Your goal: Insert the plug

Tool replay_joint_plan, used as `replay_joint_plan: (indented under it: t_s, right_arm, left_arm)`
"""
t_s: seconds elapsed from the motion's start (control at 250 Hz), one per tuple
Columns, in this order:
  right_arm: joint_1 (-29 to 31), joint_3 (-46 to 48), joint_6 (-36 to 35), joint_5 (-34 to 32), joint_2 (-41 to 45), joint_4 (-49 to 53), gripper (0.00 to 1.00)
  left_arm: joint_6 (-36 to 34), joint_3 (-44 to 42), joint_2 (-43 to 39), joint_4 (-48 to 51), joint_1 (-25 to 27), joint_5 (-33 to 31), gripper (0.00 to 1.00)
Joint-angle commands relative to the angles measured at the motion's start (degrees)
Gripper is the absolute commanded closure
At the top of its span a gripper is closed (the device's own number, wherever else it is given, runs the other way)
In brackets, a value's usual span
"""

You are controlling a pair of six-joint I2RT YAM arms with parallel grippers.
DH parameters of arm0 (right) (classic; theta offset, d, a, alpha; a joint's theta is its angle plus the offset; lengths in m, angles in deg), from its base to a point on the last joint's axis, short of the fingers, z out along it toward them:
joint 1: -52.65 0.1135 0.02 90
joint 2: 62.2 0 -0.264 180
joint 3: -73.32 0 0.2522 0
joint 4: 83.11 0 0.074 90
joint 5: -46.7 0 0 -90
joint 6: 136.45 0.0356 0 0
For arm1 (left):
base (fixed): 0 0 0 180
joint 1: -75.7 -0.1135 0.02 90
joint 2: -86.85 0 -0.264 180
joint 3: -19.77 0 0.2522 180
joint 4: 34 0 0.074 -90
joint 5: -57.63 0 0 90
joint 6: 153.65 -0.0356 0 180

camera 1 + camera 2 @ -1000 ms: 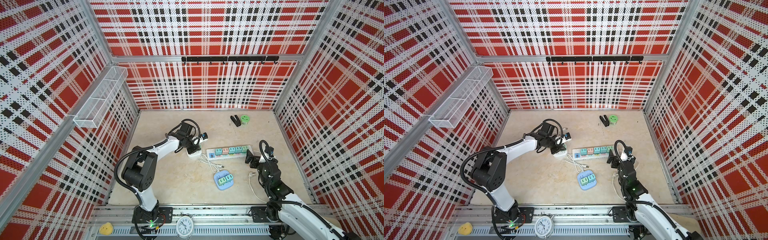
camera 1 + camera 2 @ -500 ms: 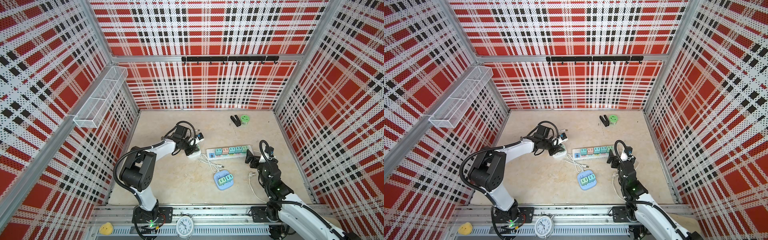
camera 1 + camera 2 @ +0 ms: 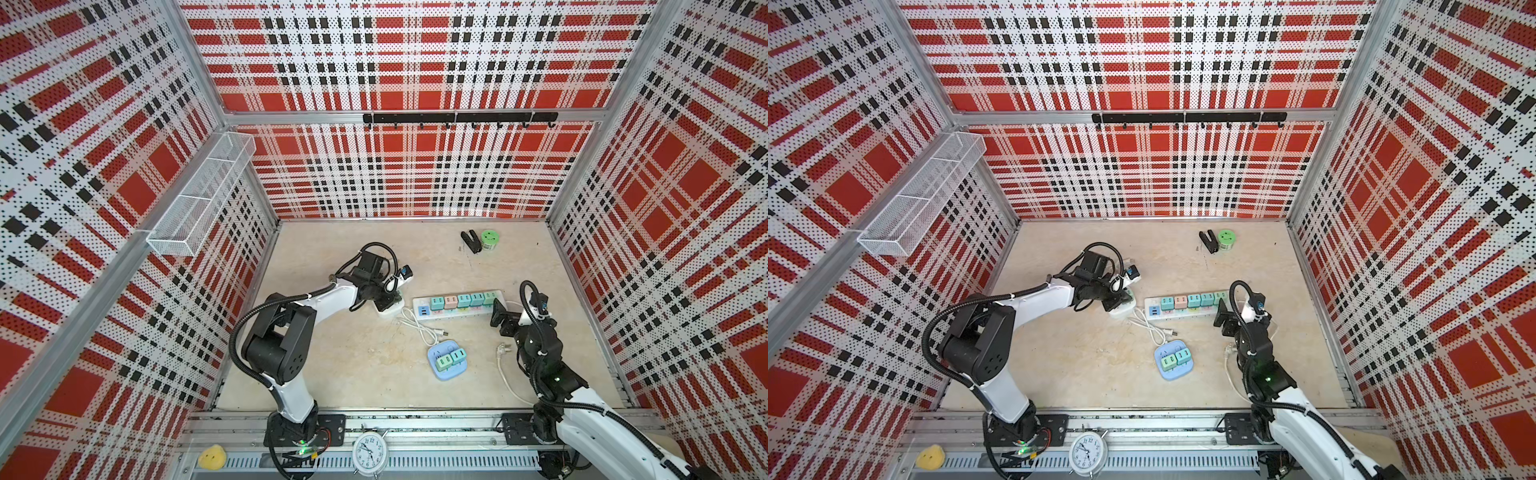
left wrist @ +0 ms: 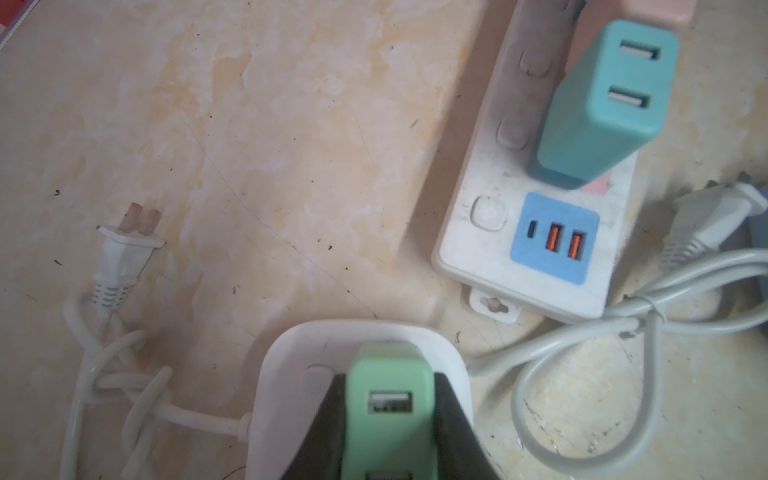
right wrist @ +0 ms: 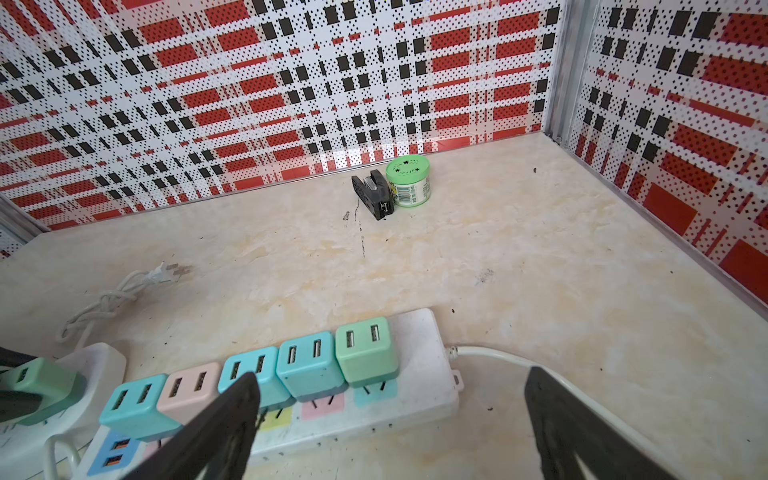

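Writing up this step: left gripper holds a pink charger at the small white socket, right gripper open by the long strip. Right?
Not pink: the charger in the left gripper is green, as the left wrist view shows. It is at the socket, and the right gripper is open by the strip.

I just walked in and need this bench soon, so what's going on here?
The left gripper is shut on a green charger plug, holding it against the small white socket block on the table. Whether it is fully pushed in cannot be told. The right gripper is open and holds nothing, poised near the cord end of the long power strip, which carries five chargers.
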Motion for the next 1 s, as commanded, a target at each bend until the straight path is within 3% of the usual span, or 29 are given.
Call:
replay_joint_plan:
  t_s: [0.0,0.332,0.52,0.996]
  right_arm:
    - [-0.28,0.12,0.31,0.12,0.5,-1.78,0.0]
    - [-0.28,0.12,0.34,0.06,0.65,-1.61,0.0]
    - [-0.28,0.36,0.36,0.07,1.28,-1.34,0.0]
    - [-0.28,0.21,0.46,-0.36,1.2,-1.2,0.0]
  left_arm:
    - [0.31,-2.61,2.63,7.67,0.89,-2.68,1.0]
    - [1.49,-4.78,0.04,5.06,-0.75,-1.45,1.0]
    - [3.69,0.18,3.99,9.59,-4.82,2.53,1.0]
    - [4.19,-0.57,3.66,8.58,-3.43,-0.02,1.0]
